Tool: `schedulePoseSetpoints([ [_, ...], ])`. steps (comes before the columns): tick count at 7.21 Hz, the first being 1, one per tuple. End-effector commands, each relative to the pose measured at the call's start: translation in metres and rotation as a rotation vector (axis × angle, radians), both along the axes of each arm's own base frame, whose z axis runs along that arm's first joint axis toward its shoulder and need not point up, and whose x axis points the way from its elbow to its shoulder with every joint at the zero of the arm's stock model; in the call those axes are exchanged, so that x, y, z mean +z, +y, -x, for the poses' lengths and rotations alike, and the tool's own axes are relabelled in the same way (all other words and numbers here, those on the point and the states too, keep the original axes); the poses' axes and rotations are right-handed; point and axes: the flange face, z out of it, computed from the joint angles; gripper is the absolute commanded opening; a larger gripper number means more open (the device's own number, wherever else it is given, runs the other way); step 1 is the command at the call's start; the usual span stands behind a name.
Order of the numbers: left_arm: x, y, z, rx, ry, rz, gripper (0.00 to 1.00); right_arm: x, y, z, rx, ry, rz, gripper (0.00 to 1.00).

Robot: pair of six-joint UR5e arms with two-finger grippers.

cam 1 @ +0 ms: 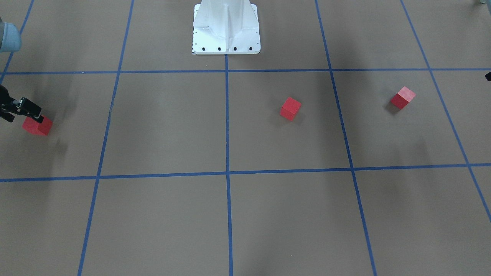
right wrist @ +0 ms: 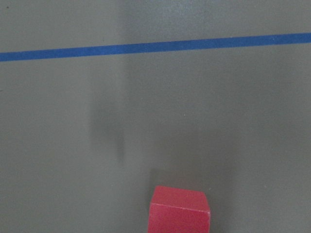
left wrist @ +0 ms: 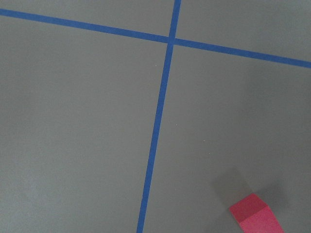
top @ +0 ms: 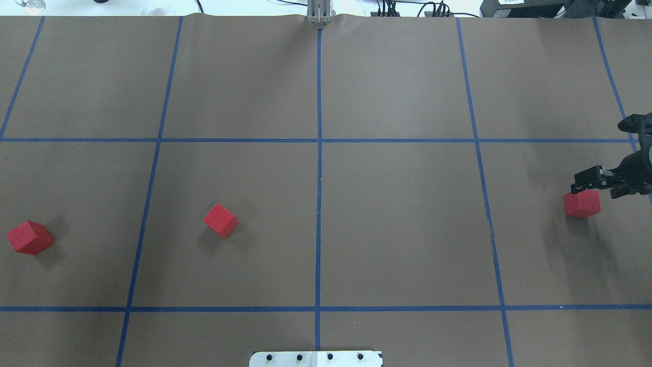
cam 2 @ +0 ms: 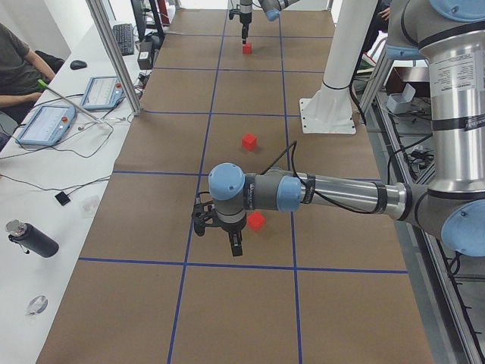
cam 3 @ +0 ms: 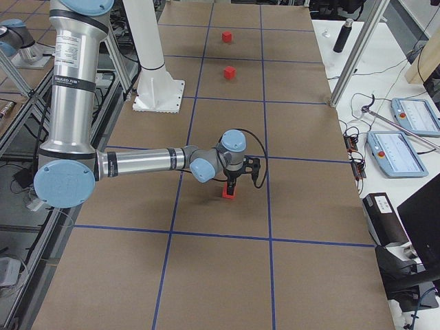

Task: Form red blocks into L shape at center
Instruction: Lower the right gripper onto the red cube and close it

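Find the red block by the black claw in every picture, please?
Front view: block, far left.
Overhead: far right.
Left side view: top, far away.
Right side view: middle.
Left wrist: not there; that is another block.
Right wrist: bottom edge.
Landmark: the white stand, in the four room views.

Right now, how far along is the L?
Nothing done: the right-side block, near-center block and left-side block sit apart, none touching. In hand: the right pincer hangs over the right-side block, jaws apart, block on the surface. Left: gather all three into an L at the center.
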Motion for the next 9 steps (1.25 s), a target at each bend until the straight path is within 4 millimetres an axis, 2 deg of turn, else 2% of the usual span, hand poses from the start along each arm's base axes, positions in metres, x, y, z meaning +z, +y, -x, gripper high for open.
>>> schedulePoseSetpoints([
  [1, 0.0, 0.0, 0.0, 0.0, 0.0, 0.0, 1.0, 0.011, 0.005, 0.021, -0.012, 0.046, 0.002, 0.99],
  [2, 0.0, 0.0, 0.0, 0.0, 0.0, 0.0, 1.0, 0.021, 0.007, 0.026, -0.019, 0.063, 0.01, 0.99],
  [4, -0.005, 0.0, 0.0, -0.001, 0.001, -0.01, 1.0, 0.026, 0.009, 0.025, -0.021, 0.07, 0.017, 0.95],
  [5, -0.008, 0.0, 0.0, -0.001, 0.001, -0.016, 1.0, 0.026, 0.009, 0.025, -0.02, 0.071, 0.02, 0.44],
  [6, -0.009, 0.0, 0.0, -0.001, 0.001, -0.016, 1.0, 0.026, 0.009, 0.025, -0.021, 0.071, 0.019, 0.0],
  [7, -0.011, 0.0, 0.0, -0.001, 0.001, -0.02, 1.0, 0.016, 0.007, 0.027, -0.024, 0.051, 0.01, 0.0],
  [8, -0.013, 0.005, 0.0, -0.001, 0.003, -0.022, 1.0, -0.022, 0.001, 0.035, -0.01, 0.011, -0.021, 0.0],
  [9, -0.016, 0.009, 0.0, -0.001, 0.003, -0.027, 1.0, -0.081, -0.007, 0.083, 0.032, -0.063, 0.011, 0.0],
])
